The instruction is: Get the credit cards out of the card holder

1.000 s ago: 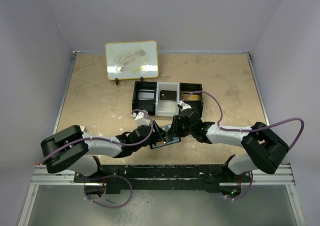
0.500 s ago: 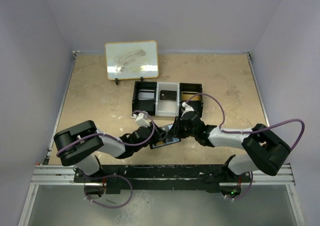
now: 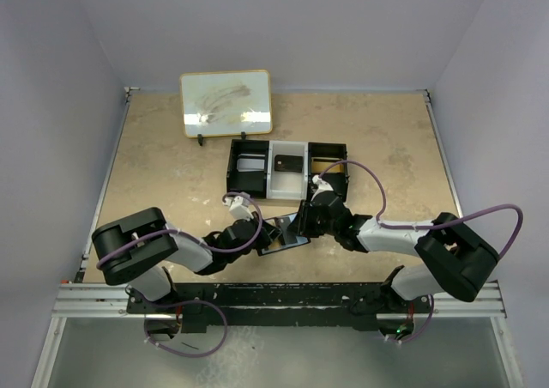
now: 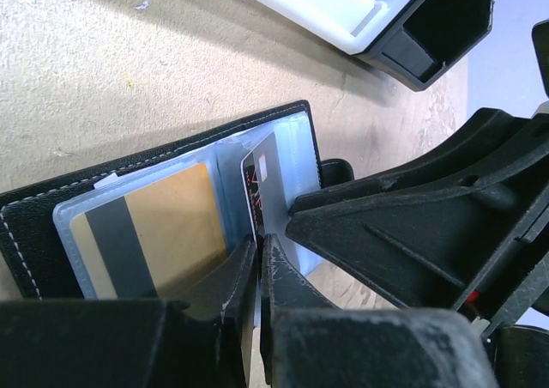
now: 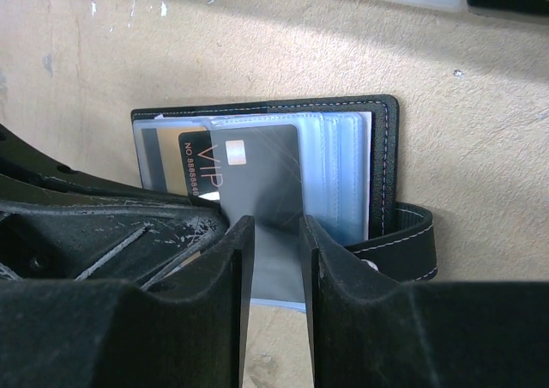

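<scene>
Left claw (image 4: pixel 258 249) and right claw (image 5: pixel 276 227) crowd card holder (image 5: pixel 386 160) edge.

Both arms are folded low across the lower middle of the top view, with elbows raised at the left and right and forearms reaching inward, so that the left gripper (image 3: pixel 276 232) and the right gripper (image 3: pixel 300 225) are brought almost tip to tip at the centre. In the left wrist view the left fingers (image 4: pixel 233 294) are drawn nearly together, pinched on a card in the card holder (image 4: pixel 26 251). In the right wrist view the right fingers (image 5: pixel 233 268) are held parted, with a narrow gap between them.
</scene>
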